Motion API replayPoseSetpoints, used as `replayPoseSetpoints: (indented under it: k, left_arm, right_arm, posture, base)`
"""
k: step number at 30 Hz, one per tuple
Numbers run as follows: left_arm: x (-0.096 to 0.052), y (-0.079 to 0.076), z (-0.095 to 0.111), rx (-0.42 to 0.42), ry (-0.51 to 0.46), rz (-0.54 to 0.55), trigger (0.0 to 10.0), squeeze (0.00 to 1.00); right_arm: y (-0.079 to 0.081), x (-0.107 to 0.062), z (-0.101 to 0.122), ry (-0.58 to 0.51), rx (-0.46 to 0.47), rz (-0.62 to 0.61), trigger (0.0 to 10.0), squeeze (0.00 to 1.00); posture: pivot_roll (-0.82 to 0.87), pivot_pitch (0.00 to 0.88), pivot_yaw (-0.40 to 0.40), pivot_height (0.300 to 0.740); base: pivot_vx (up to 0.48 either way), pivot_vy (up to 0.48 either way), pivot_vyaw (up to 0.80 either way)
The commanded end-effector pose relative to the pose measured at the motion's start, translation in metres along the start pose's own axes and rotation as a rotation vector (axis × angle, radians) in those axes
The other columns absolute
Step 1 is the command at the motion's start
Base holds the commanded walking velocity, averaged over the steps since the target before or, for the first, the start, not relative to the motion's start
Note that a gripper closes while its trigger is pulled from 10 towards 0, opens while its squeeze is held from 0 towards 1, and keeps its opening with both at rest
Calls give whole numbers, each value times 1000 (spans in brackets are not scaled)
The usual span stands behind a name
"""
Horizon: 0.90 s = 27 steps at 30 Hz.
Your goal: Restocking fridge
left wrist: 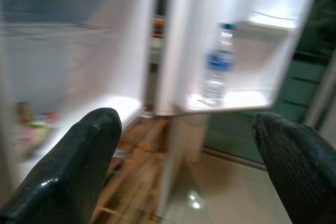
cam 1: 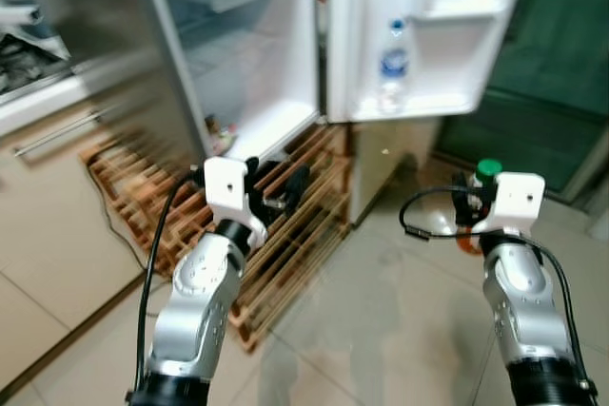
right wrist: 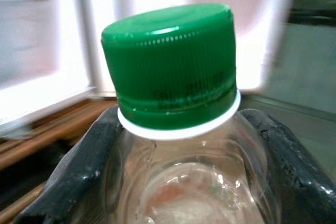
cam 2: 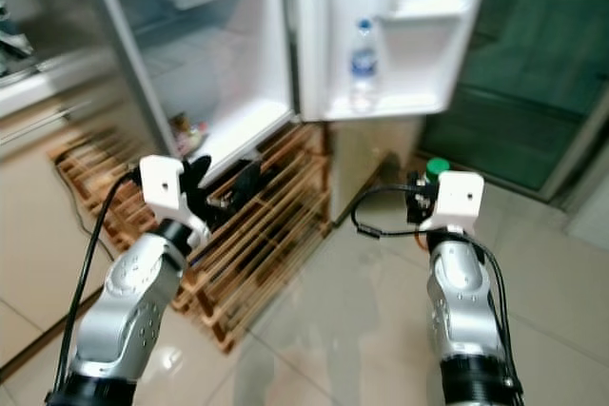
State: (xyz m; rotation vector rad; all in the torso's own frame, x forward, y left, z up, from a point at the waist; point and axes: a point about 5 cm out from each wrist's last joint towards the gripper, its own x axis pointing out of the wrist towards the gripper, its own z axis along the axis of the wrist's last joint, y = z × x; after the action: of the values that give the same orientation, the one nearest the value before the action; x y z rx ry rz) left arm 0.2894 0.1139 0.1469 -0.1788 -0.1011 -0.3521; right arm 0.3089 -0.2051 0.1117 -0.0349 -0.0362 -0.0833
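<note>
Right wrist view: our right gripper point(right wrist: 178, 182) clamps its fingers point(right wrist: 79, 177) on a green-capped bottle point(right wrist: 176, 77), well short of the fridge point(cam 1: 247, 54). Left gripper point(left wrist: 189, 166) gapes, empty. Risk: bottle knocks the door shelf point(cam 1: 419, 102) or its water bottle point(cam 1: 393, 64).

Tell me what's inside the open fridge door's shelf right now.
One water bottle with a blue label stands upright in the door shelf. Nothing else shows there, and the bottle's base and the shelf floor are in view.

Head stereo pair facing open fridge point(cam 1: 238, 54) (shared), wrist cameras closer
</note>
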Motion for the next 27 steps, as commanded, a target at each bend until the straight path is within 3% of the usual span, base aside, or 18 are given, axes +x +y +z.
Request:
replayPoseSetpoints:
  k: [1,13,15,18,23,24,27]
  left_arm:
    - [1,3,3,8,-8,12,10000,0]
    - [1,-3,5,42,-23,-25,10000,0]
    - [3,-7,5,90,-14,-42,10000,0]
    - [4,-7,4,84,-10,-37,10000,0]
    - [0,27,-18,42,87,197,10000,0]
    - [0,27,-18,42,87,197,10000,0]
    - [-20,37,-33,28,140,215,10000,0]
  right_arm:
    - [3,7,13,-58,-12,20,10000,0]
    - [7,9,15,-72,-25,41,10000,0]
    - [7,8,13,-60,-28,44,10000,0]
    - [5,8,13,-62,-28,38,10000,0]
    - [6,6,13,-74,-25,41,10000,0]
    - [6,6,13,-74,-25,41,10000,0]
    - [8,3,14,-83,-25,61,10000,0]
  posture:
    - [-170,0,19,740]
    - [-168,0,20,740]
    - [-169,0,21,740]
    - [-170,0,23,740]
    - [-179,0,29,740]
    - [-179,0,29,740]
    - [-173,0,21,740]
  base:
    - [480,0,0]
    - [480,0,0]
    - [0,0,-800]
    - [0,0,-800]
    - [0,0,-640]
    - [0,0,0]
    - [0,0,0]
